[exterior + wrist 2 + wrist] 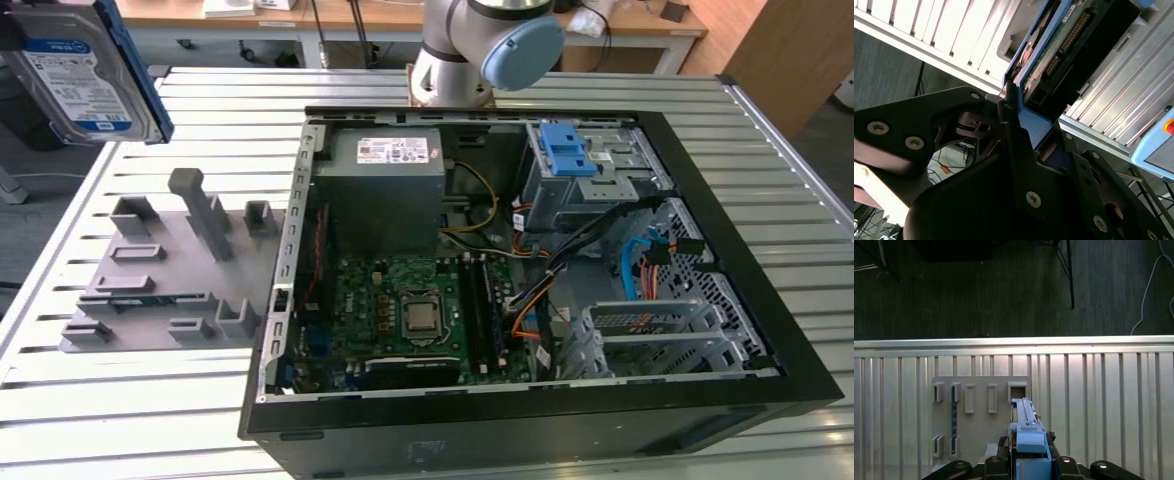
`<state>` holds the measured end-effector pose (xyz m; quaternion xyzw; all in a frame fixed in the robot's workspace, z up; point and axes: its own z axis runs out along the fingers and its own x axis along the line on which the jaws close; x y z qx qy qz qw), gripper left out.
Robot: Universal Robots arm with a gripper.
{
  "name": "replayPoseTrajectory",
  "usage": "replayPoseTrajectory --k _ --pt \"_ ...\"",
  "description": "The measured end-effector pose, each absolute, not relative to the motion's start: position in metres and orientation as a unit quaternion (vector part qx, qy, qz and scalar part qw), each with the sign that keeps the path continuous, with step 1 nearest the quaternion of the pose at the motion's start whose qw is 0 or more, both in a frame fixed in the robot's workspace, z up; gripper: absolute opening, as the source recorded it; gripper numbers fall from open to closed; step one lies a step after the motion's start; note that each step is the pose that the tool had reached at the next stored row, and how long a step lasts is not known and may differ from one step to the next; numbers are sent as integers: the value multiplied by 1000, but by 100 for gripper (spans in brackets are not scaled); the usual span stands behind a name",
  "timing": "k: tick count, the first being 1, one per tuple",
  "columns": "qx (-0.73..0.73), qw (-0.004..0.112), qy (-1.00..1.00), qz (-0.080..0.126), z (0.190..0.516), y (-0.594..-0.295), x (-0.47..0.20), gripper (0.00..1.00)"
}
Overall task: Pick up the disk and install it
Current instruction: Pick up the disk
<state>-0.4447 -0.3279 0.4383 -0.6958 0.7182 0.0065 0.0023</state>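
The disk (87, 70), a silver hard drive with a white-and-blue label and a blue bracket, hangs high above the slatted table at the exterior view's left, over the grey holder. My gripper (1013, 102) is shut on its blue bracket. In the second wrist view the black fingers (1009, 125) clamp the bracket, and the disk's green board and connector (1056, 47) stick out beyond them. The first wrist view shows the disk (1026, 427) edge-on, its blue rail pointing away from my gripper (1029, 462), with the table far below.
A grey slotted holder (174, 270) lies on the table left of the open computer case (534, 270). Inside the case are a grey box with a white sticker (387, 175) and a cage with blue latches (574, 155). The arm's base (474, 50) stands behind the case.
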Motion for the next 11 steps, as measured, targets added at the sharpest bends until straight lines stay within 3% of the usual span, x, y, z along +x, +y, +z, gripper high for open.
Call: replayPoseTrajectory --k 11 --pt "-696 2 718 7 441 -328 -445 36"
